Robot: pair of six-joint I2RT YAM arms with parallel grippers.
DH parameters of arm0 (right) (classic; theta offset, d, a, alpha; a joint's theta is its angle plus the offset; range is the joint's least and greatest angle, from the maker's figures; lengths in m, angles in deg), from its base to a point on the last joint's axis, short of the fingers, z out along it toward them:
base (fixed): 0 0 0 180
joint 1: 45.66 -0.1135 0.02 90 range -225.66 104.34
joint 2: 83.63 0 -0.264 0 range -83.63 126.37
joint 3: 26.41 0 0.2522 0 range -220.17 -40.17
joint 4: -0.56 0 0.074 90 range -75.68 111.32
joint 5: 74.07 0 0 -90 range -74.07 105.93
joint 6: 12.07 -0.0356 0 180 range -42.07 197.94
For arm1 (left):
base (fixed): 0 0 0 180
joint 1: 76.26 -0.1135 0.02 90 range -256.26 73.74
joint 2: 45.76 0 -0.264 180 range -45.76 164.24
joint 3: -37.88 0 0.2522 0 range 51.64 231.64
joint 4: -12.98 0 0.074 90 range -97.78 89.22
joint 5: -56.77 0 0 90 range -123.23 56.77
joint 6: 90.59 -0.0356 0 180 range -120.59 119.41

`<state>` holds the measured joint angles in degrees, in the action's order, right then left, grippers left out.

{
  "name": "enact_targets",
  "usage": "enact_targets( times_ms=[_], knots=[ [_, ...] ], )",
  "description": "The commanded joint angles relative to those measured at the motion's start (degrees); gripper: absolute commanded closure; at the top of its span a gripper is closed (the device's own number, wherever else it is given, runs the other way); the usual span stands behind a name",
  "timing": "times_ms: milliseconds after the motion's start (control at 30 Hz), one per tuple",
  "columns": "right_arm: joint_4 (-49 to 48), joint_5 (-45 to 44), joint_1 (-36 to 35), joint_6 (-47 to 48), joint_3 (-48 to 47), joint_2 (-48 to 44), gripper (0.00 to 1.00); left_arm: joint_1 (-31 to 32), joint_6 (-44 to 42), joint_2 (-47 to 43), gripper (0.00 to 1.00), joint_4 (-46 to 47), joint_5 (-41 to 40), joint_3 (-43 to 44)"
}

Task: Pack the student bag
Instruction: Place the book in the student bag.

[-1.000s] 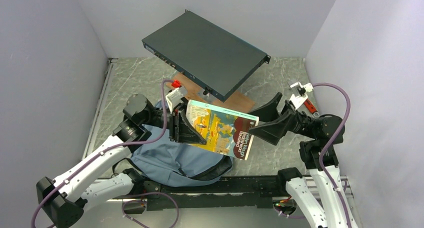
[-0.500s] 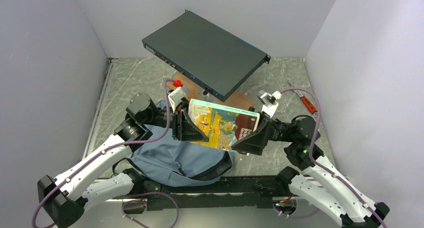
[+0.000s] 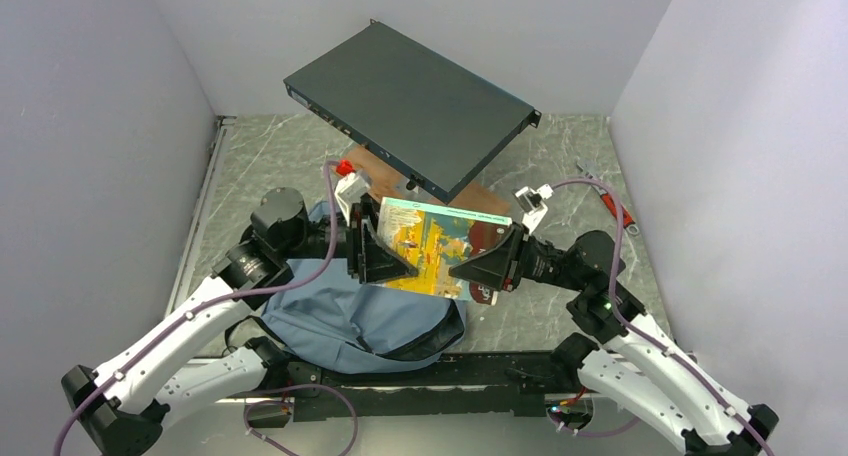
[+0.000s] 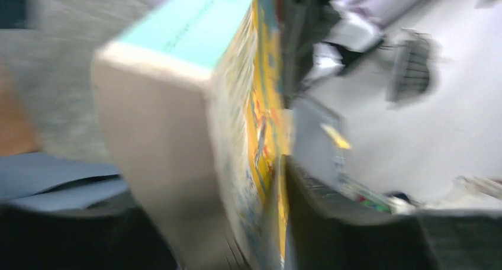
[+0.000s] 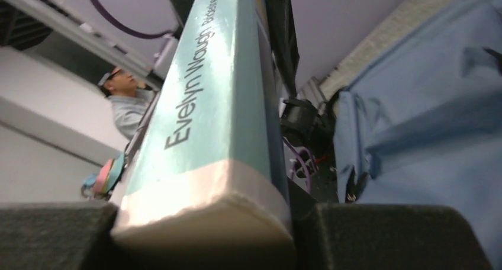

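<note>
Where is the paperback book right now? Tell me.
In the top view the paperback book is at centre, held in the air between the left claw and the right claw, above the student bag, with the dark metal box behind it.

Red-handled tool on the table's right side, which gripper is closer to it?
Right. The right gripper grips the book on its right edge, toward the red-handled tool; the left gripper is letting go of its opposite edge, farther away.
</note>
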<state>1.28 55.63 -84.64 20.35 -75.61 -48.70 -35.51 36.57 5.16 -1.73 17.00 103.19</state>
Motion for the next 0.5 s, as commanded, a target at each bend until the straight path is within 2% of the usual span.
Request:
enact_targets(
  times_ms=[0,33,100,167,267,333,467],
  knots=[
    [21.5,-11.8,-0.3,5.4,-6.3,-4.8,1.0,-1.2,-9.0,-2.3,0.25,-11.9,-21.0,3.8],
    [26.8,-14.5,-0.4,6.5,-7.3,-5.9,1.0,-1.1,-10.1,-2.9,0.13,-14.3,-24.7,3.8],
    [34.4,-17.4,-0.3,7.9,-9.2,-7.7,1.0,-1.0,-12.1,-4.3,0.04,-18.8,-30.9,3.5],
    [39.9,-18.5,-0.3,8.8,-10.6,-9.7,1.0,-0.8,-14.3,-5.8,0.03,-21.8,-35.5,2.4],
    [48.2,-20.8,-0.3,9.6,-13.0,-12.0,1.0,3.2,-16.4,-6.8,0.04,-23.0,-38.4,0.1],
    [56.0,-23.6,-0.3,9.8,-16.3,-12.2,1.0,9.5,-16.4,-5.9,0.04,-23.3,-42.4,-1.1],
    [64.7,-27.2,-0.3,10.1,-20.7,-11.5,1.0,25.7,-17.0,0.3,0.02,-24.4,-56.4,-1.6]
  ],
)
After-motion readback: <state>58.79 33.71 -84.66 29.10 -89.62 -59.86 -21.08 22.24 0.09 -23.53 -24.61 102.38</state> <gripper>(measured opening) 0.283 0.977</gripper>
